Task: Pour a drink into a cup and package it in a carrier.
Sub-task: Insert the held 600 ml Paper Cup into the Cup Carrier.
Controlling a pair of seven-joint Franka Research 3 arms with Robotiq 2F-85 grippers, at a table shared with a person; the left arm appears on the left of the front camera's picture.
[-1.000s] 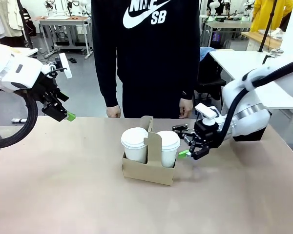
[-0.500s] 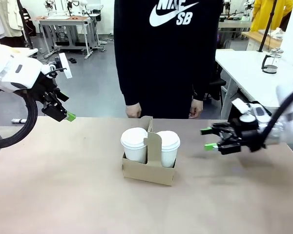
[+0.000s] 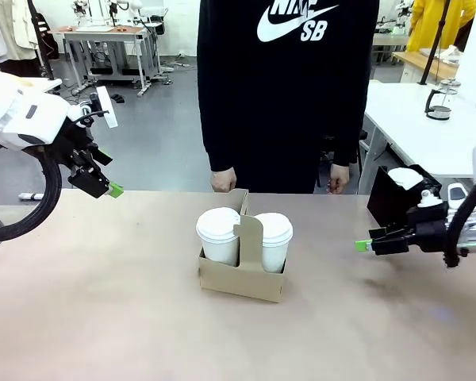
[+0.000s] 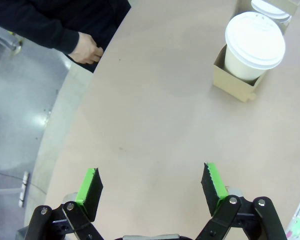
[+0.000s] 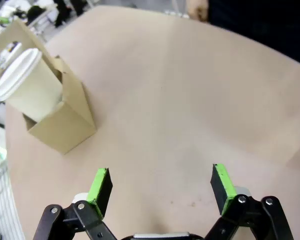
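The cardboard carrier (image 3: 242, 270) sits mid-table holding two lidded white cups (image 3: 218, 235), with nothing between it and either arm. The left gripper (image 4: 152, 185) and right gripper (image 5: 160, 189) both gape wide, empty. The front view alone shows a glass jug (image 3: 439, 103) on the far white table (image 3: 412, 127).

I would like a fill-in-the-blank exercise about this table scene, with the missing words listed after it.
1. The carrier holds ____ lidded cups.
2. Both cup lids are ____ in colour.
3. The right tool is ____ and holds nothing.
4. The left tool hangs above the table's ____ side in the front view.

Missing words: two; white; open; left
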